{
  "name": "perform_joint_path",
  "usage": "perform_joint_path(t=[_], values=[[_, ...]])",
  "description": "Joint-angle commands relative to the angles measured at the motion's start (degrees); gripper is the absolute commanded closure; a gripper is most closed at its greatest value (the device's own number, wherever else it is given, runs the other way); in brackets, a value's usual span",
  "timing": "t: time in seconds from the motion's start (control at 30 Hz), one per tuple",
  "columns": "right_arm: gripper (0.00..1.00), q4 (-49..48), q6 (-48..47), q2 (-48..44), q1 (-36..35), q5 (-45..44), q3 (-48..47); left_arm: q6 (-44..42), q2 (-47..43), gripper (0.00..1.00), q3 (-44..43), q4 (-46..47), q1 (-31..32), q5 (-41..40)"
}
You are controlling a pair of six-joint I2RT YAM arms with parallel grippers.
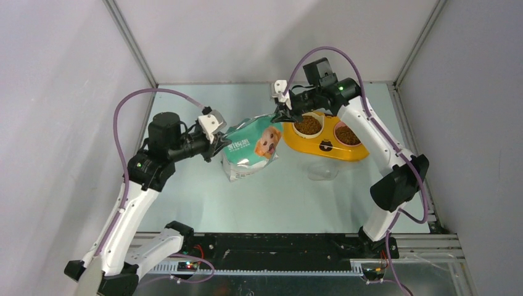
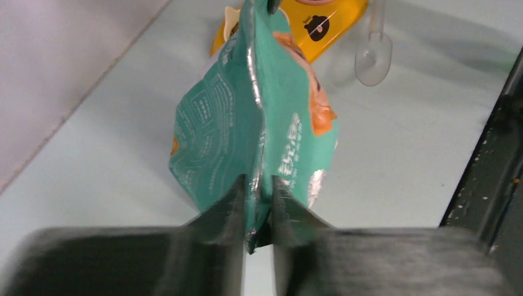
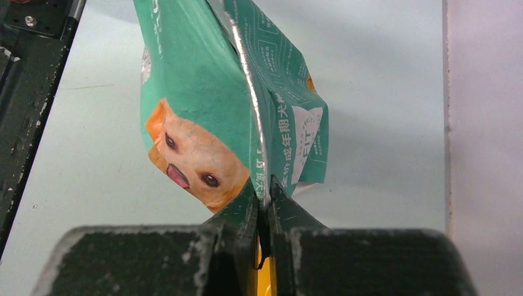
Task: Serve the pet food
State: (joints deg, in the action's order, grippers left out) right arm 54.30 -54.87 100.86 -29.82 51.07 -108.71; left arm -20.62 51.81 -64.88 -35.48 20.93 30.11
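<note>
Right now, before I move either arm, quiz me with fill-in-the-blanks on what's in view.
1. The left gripper and the right gripper are each shut on an edge of the ____.
2. The bag shows a golden ____.
3. The yellow feeder has ____ bowls, both holding kibble.
4. The clear ____ lies on the table beside the feeder, held by neither gripper.
Missing words: bag; dog; two; scoop.

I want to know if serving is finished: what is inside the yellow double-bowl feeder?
Both bowls of the yellow plastic feeder hold brown kibble pellets. The right gripper, pinching the teal bag, hides the left bowl's far rim.
</note>
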Motion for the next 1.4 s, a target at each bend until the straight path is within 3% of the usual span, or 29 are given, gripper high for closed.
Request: perform_joint_path(t=[0.0,0.03,0.1,0.2,0.43,0.53,0.67,0.7,0.73,0.77,0.8,0.83,0.87,0.93,1.0,1.17,1.37], values=[[1.00,3.27,1.40,-2.86,-0.41,-0.30,0.64,-3.75,0.31,0.91,-2.43,0.51,-0.24,-2.02],[1.00,3.58,1.40,-3.21,-0.28,-0.19,0.39,-6.61,0.09,0.98,-2.81,-0.51,-0.25,-2.79],[1.00,4.46,1.96,-4.49,0.05,0.30,-0.40,-10.58,-0.37,1.00,-2.99,-4.15,-0.36,-5.40],[1.00,5.27,3.90,-7.28,0.34,1.05,-2.00,-14.50,-1.22,1.00,-4.72,-5.19,-2.77,-6.48],[1.00,8.13,11.31,-9.57,0.08,3.26,-8.53,-22.20,1.89,1.00,-18.89,-11.01,-9.27,-2.46],[1.00,8.55,11.35,-11.05,-0.61,2.83,-5.49,-22.65,3.42,1.00,-20.73,-15.39,-10.24,1.83],[1.00,4.60,14.85,-14.01,-1.62,1.04,3.99,-19.64,3.05,1.00,-15.39,-15.57,-10.29,7.25],[0.98,3.18,15.44,-14.15,-1.74,1.00,5.15,-17.98,2.86,1.00,-14.46,-14.74,-10.29,7.99],[0.85,2.04,16.54,-14.10,-1.69,1.17,6.70,-17.18,2.51,1.00,-12.72,-13.08,-10.29,8.28],[0.78,1.64,17.20,-13.97,-1.75,1.33,7.08,-15.77,2.37,1.00,-12.02,-12.35,-10.29,8.89],[0.68,0.99,18.38,-13.55,-1.73,1.93,7.27,-15.24,2.30,0.93,-11.10,-11.48,-10.29,9.21],[0.63,0.63,18.87,-13.35,-1.78,2.33,7.23,-14.34,2.31,0.85,-10.73,-11.29,-10.29,10.20],[0.57,0.15,19.51,-12.84,-1.78,3.30,7.05,-13.95,2.43,0.71,-10.25,-11.06,-10.29,11.41],[0.53,-0.41,19.94,-11.96,-2.29,4.34,6.49,-12.08,2.62,0.58,-9.32,-9.76,-10.23,13.19],[0.51,-0.63,19.99,-11.13,-3.26,4.41,5.82,-10.00,2.57,0.54,-8.20,-7.72,-9.87,14.35],[0.51,-2.76,21.99,-9.62,-6.33,2.58,4.38,-8.15,2.88,0.56,-6.79,-3.83,-8.76,16.06],[0.58,-6.78,27.75,-7.70,-7.93,1.62,2.00,-6.79,3.96,0.66,-7.53,-1.92,-7.64,17.47]])
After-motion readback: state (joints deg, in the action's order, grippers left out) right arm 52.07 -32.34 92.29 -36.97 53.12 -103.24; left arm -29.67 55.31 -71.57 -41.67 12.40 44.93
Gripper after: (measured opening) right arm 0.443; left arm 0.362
